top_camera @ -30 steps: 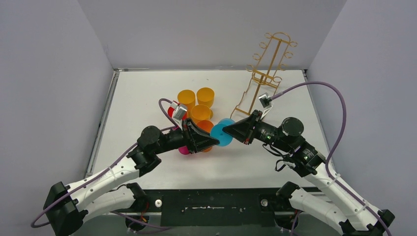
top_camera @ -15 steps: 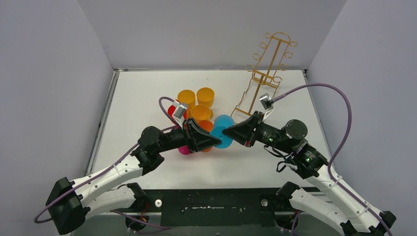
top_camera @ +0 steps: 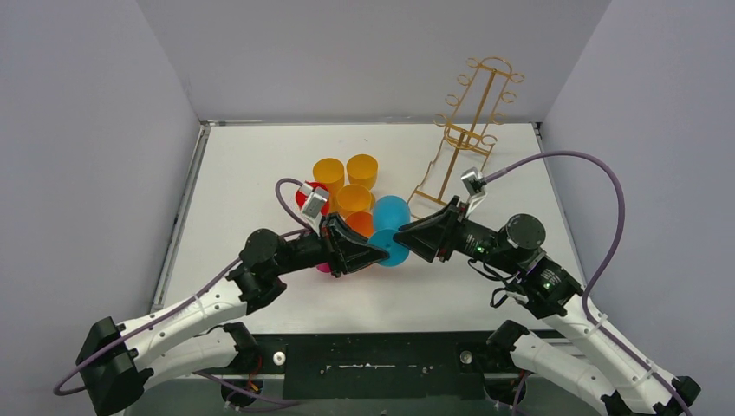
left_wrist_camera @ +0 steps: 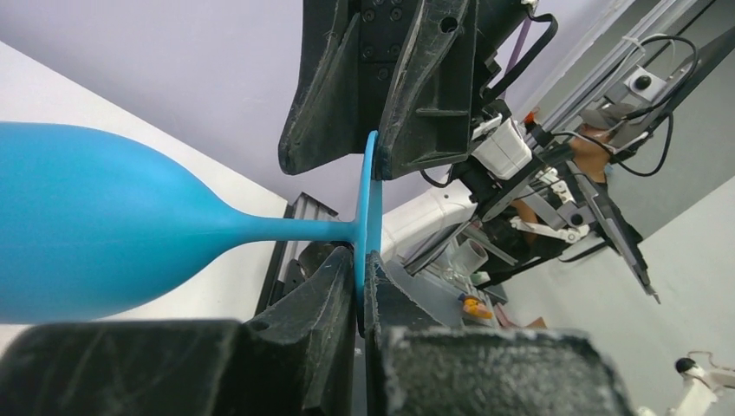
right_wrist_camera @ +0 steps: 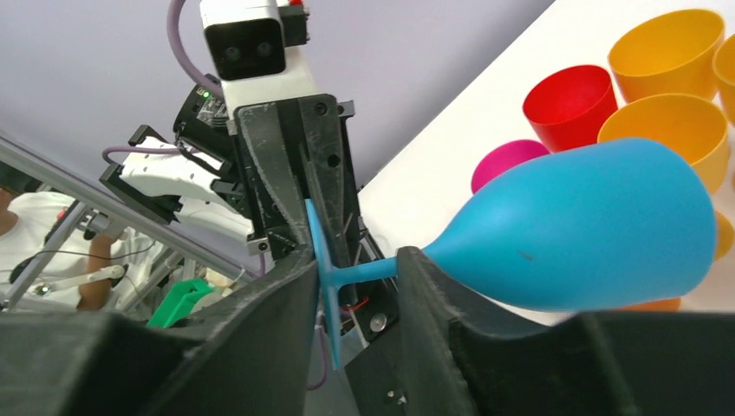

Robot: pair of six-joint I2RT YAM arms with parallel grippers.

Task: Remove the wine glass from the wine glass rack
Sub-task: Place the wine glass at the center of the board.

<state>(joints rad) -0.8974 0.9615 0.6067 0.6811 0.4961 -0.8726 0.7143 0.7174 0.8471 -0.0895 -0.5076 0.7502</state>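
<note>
The blue wine glass [top_camera: 390, 212] lies sideways in the air between my two grippers, off the gold wire wine glass rack [top_camera: 469, 130] at the back right. My left gripper [left_wrist_camera: 360, 260] is shut on the rim of the glass's flat foot [left_wrist_camera: 369, 204]. Opposite it, my right gripper [right_wrist_camera: 360, 260] stands open. Its fingers [right_wrist_camera: 260, 329] straddle the foot [right_wrist_camera: 328, 282] and the stem, with a clear gap on the stem side. In the top view the left gripper [top_camera: 380, 254] and right gripper [top_camera: 400, 237] meet tip to tip at the glass. The rack's hooks carry no glass.
A cluster of cups stands under and behind the glass: orange cups [top_camera: 329, 172] [top_camera: 362, 169] [top_camera: 354, 199], a red cup [top_camera: 305, 198] and a magenta one [right_wrist_camera: 507, 160]. White walls close the table at the back and both sides.
My right gripper's jaws have parted off the glass's foot, while the left gripper has closed onto it. The glass's bowl has swung slightly toward the back.
</note>
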